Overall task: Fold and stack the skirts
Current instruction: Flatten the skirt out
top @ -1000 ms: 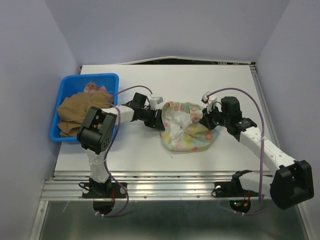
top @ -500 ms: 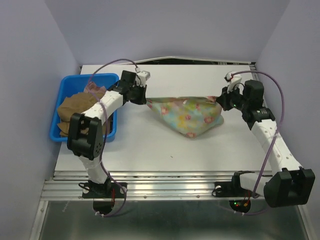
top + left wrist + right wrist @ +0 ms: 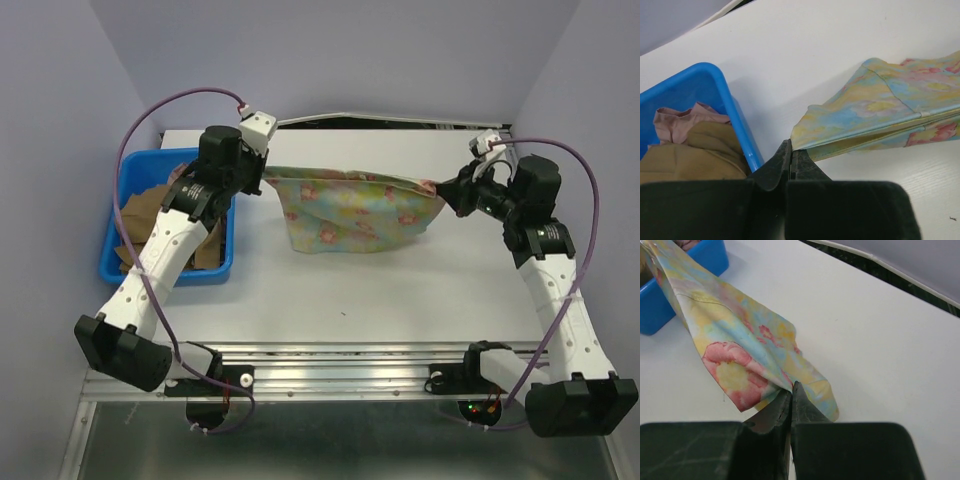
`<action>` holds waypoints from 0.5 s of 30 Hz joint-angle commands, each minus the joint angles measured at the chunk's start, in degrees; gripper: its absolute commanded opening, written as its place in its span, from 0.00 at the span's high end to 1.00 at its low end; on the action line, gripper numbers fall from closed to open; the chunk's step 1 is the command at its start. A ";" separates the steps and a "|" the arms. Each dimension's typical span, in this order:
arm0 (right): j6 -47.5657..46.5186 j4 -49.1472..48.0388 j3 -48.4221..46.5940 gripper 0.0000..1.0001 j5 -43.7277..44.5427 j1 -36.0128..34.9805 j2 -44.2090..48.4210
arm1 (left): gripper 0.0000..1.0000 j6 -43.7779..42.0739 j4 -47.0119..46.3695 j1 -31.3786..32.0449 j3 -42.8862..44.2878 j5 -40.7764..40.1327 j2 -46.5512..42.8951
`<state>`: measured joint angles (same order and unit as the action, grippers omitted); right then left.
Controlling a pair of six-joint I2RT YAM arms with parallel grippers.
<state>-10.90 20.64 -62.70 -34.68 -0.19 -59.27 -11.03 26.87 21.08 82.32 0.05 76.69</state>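
The pastel yellow-blue skirt with pink flowers [image 3: 350,208] hangs stretched in the air between my two grippers, above the far middle of the table. My left gripper [image 3: 265,178] is shut on its left corner, seen in the left wrist view [image 3: 790,149]. My right gripper [image 3: 447,192] is shut on its right corner, seen in the right wrist view [image 3: 791,389]. The skirt also shows in both wrist views [image 3: 890,115] [image 3: 735,345]. The brown pleated skirt [image 3: 140,215] and the dusty pink skirt [image 3: 677,122] lie crumpled in the blue bin [image 3: 125,270].
The blue bin [image 3: 735,115] stands at the left edge of the white table [image 3: 380,290]. Purple walls enclose the table on the left, back and right. A metal rail runs along the near edge.
Both grippers rose and moved apart toward the far side, lifting the floral skirt off the table and pulling it from a crumpled heap into a taut hanging sheet.
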 commanded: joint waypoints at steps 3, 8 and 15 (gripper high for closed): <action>1.83 -1.91 -6.55 0.99 6.90 1.59 -4.00 | 1.00 -5.23 -4.72 -1.57 -0.77 -10.25 -4.28; 4.04 -6.93 -12.16 0.99 10.93 1.59 -14.37 | 1.00 -3.83 -4.28 -1.66 7.91 -8.06 7.05; 8.60 -11.23 -28.50 0.99 15.42 2.12 -31.59 | 1.00 -1.90 -3.33 -2.18 37.34 -8.67 30.59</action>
<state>-4.99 15.42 -81.71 -26.37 0.03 -88.16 -13.21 25.28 21.06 105.91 -3.29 100.64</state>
